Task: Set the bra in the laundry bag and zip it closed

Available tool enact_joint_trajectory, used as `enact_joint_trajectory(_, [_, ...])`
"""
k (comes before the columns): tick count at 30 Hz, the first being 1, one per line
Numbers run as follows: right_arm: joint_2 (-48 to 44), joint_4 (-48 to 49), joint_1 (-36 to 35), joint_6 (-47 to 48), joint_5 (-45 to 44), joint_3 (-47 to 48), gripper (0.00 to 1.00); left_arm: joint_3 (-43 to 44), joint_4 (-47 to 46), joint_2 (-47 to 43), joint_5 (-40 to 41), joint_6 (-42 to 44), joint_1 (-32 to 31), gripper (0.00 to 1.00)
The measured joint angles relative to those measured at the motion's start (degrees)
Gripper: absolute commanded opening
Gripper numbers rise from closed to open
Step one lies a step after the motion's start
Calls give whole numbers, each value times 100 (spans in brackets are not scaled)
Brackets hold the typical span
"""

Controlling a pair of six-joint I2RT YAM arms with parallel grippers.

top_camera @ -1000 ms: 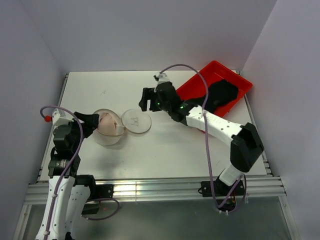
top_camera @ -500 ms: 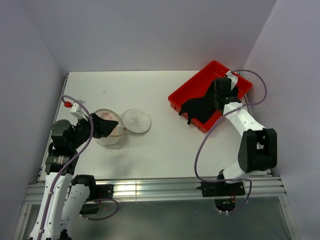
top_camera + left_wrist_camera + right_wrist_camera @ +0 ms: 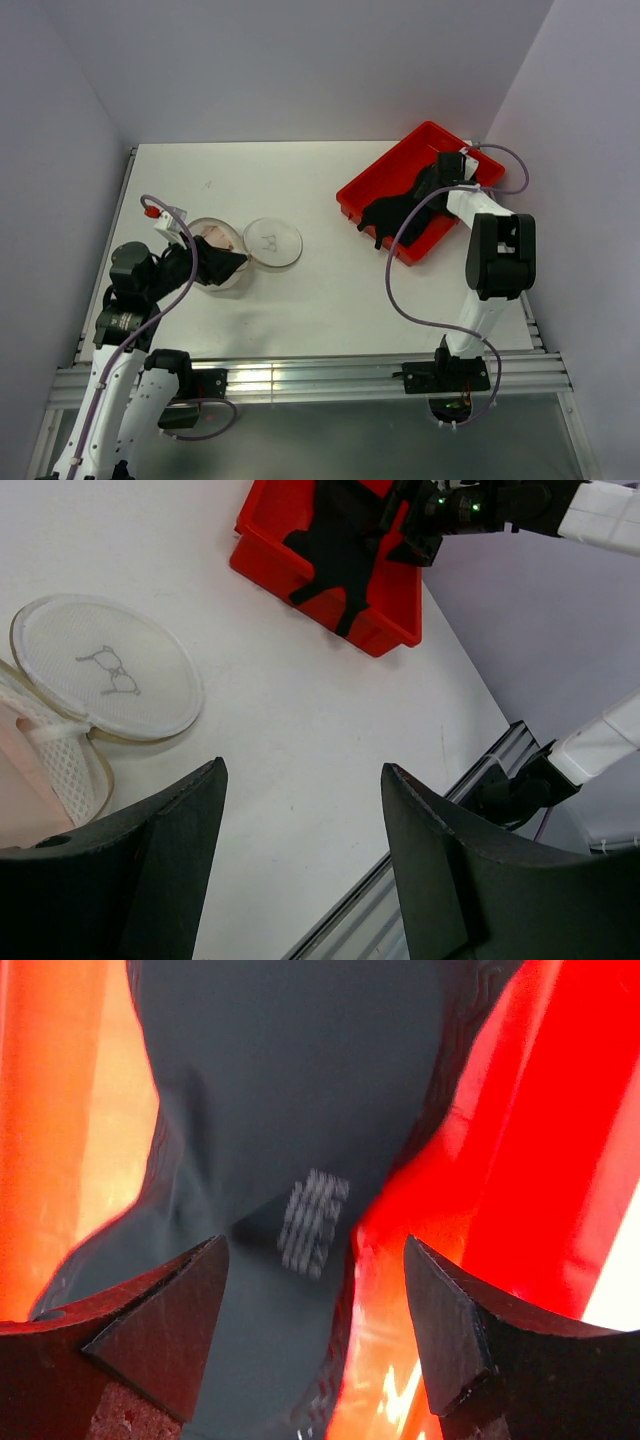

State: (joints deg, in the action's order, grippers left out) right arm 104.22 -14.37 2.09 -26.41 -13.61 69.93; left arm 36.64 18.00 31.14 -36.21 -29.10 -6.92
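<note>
The laundry bag stands at the table's left, a white mesh cylinder with pale pink fabric inside. Its round lid lies flat beside it, squiggle mark up, also the lid in the left wrist view, next to the mesh rim. My left gripper hovers open at the bag's near side, nothing between its fingers. A black bra lies in the red tray, straps over the edge. My right gripper is open just above it, over a grey label.
The red tray sits angled at the back right corner, close to the right wall, and shows as the tray in the left wrist view. Purple cables loop off both arms. The table's metal rail runs along the near edge.
My right arm swung from beside the lid over to the red tray, then folded in closer above the black bra. My left gripper shifted from the bag's left side to its near edge.
</note>
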Motion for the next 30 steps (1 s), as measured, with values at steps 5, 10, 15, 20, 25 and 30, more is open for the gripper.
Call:
enact_joint_trajectory(5, [382, -46, 232, -94, 341, 321, 43, 0, -4, -31, -2, 46, -83, 68])
enact_joint_trajectory(10, [350, 155, 363, -293, 763, 280, 0, 0, -7, -42, -2, 87, -111, 68])
enact_joint_trajectory(15, [-199, 717, 380, -407, 1078, -221, 0, 0, -9, -59, 0, 98, -116, 68])
enact_joint_trajectory(20, [-1633, 1051, 295, -415, 1241, -813, 0, -4, -9, -57, 0, 98, -116, 68])
enact_joint_trajectory(25, [-3178, 1191, -275, -304, 1327, -835, 0, -7, -9, -55, 0, 98, -116, 68])
enact_joint_trajectory(30, [-4433, 1014, -935, -155, 1733, -809, 0, -11, -11, -39, 0, 96, -116, 68])
